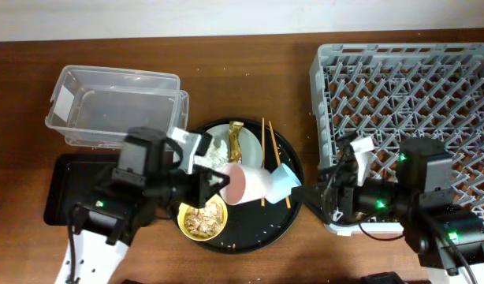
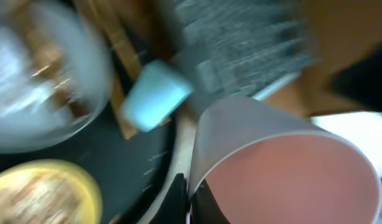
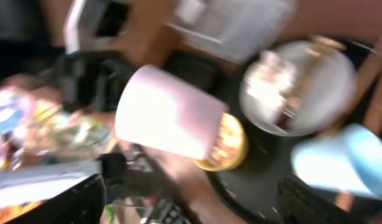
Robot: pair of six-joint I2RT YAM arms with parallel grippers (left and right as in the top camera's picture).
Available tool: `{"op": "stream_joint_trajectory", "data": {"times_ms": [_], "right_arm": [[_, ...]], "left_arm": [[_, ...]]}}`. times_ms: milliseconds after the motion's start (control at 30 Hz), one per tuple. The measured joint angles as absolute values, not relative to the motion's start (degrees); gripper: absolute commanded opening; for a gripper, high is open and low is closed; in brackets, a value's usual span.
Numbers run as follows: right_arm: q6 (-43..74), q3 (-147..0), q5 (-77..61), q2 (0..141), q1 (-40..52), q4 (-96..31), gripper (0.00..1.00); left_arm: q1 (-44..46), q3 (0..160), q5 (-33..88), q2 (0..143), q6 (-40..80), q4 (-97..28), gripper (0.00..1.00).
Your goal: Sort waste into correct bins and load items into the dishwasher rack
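Brown wooden table [image 1: 226, 47]; both wrist views were blurred. Above the middle of the round black tray [image 1: 258, 230], the left gripper [image 1: 218, 180] was clamped on the pink cup [image 1: 248, 183], which it held on its side with the mouth toward the gripper. I judged the cup light, rigid and smooth-walled, so liable to slip; a pinch across the rim wall seemed best. A blue cup [image 1: 285, 183] lay tipped at the tray's right side. Right of the tray, the right gripper [image 1: 348, 162] hung empty with its fingers spread. Further right stood the dishwasher rack [image 1: 407, 79].
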State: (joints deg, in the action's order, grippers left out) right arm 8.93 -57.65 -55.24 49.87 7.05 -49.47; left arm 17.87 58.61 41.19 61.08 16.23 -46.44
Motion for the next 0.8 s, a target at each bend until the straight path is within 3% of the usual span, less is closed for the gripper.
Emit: {"op": "stream_joint_trajectory", "data": {"times_ms": [200,433,500,600,767,800], "right_arm": [[9.6,-57.7,-66.9,49.9,9.3,-40.6,0.88],[15.0,-57.7,-64.6,49.9,18.7,-31.9,0.87],[16.5,-57.7,-63.8,49.9,20.9,-29.3,0.73],[18.5,-57.7,-62.3,50.5,23.3,-26.3,0.63],[19.8,-57.7,-61.0,51.2,25.3,-25.4,0.57],[20.1,-57.8,-60.9,51.2,25.3,-25.4,0.57]], "left_arm": [[11.9,58.6,69.7,63.0,14.7,-37.2,0.01],[11.9,58.6,81.2,63.6,14.5,-33.7,0.0],[11.9,58.6,82.2,63.6,14.5,-33.6,0.0],[11.9,58.6,83.0,63.7,14.5,-33.6,0.0],[11.3,58.6,83.7,63.7,14.3,-33.6,0.0],[11.2,58.6,83.8,63.7,14.3,-33.6,0.09]]}}
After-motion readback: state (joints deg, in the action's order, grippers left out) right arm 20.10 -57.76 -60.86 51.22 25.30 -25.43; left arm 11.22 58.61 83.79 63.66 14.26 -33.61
